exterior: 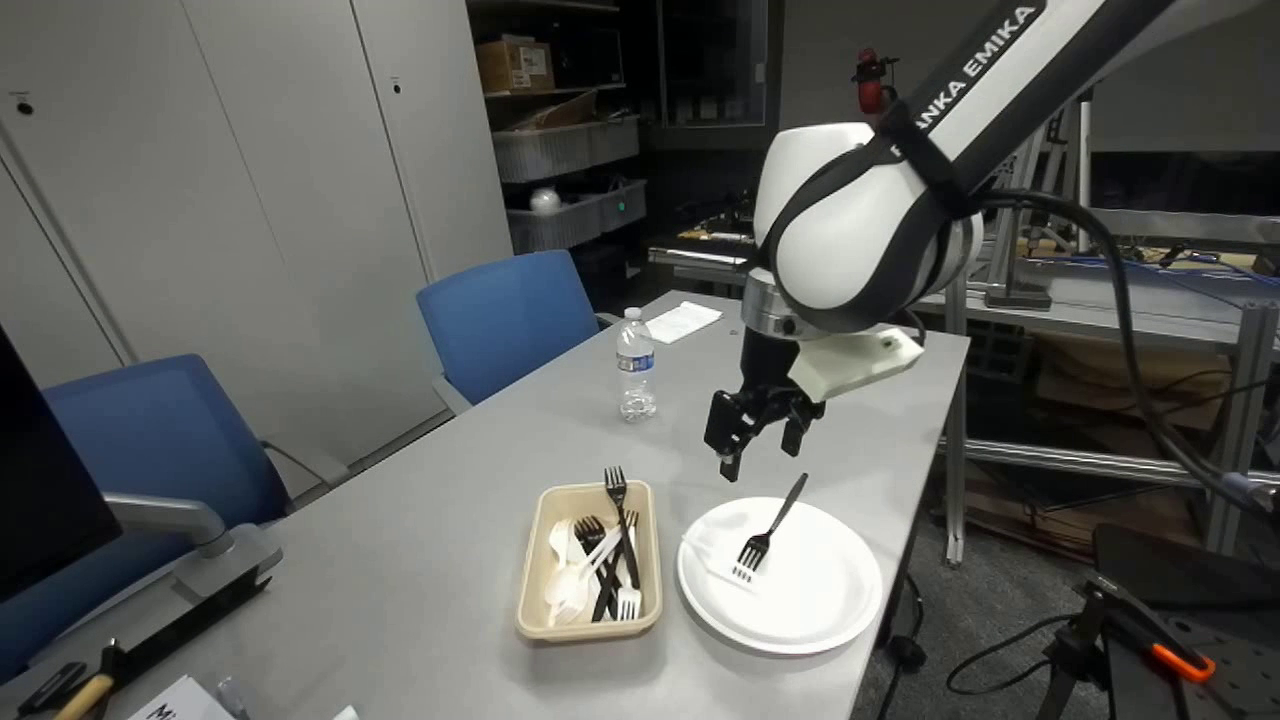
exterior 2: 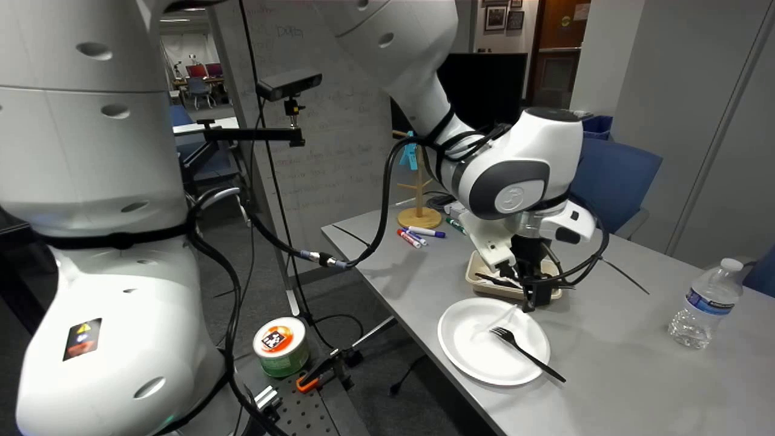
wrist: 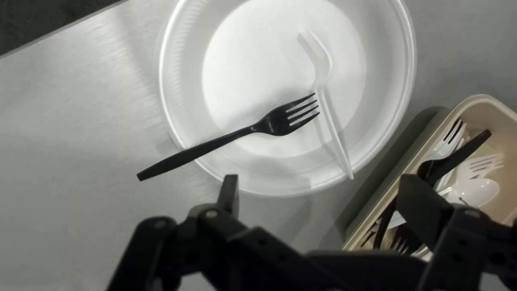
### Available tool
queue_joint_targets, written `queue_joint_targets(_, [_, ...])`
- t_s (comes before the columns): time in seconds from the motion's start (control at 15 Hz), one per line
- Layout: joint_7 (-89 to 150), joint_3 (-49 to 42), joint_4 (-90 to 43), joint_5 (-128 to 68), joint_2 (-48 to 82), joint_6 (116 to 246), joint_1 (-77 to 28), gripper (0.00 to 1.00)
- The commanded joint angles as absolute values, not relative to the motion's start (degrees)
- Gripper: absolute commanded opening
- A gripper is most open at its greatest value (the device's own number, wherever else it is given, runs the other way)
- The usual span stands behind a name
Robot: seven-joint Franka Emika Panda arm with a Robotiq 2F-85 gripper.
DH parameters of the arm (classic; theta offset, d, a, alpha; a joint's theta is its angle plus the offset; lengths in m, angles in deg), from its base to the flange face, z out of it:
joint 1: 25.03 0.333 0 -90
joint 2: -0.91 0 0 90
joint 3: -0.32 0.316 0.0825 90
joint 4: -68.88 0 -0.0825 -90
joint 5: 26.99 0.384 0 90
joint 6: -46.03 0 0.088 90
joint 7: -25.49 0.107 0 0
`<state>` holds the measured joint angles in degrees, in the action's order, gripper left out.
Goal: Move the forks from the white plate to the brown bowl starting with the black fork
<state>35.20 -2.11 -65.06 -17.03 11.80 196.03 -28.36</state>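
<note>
Hovering above the worktop (wrist: 80,133) with an empty, wide-spread gripper (exterior: 762,454), apart from the black fork (wrist: 268,124) on the white plate (wrist: 262,60), and possibly risking, during a lift, dragging along the white fork (wrist: 322,76) because of its closeness at the tines.

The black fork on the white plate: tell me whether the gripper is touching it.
Apart. The wrist view shows it: the gripper, jaws open, stands clear of the black fork, with white plate and table visible between.
</note>
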Motion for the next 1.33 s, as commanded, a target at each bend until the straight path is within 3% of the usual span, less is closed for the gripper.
queue_joint_targets(0.0, [40.0, -1.6, -65.5, -10.0, 14.7, 201.7, -28.4, 1.0])
queue_joint_targets(0.4, [44.3, 0.0, -69.9, -2.7, 14.6, 212.2, -28.5, 1.0])
queue_joint_targets(0.8, [44.6, -0.9, -68.8, -4.4, 15.7, 210.8, -28.1, 1.0])
queue_joint_targets(1.27, [65.2, -11.7, -69.3, -20.8, 15.4, 208.9, -17.6, 1.0])
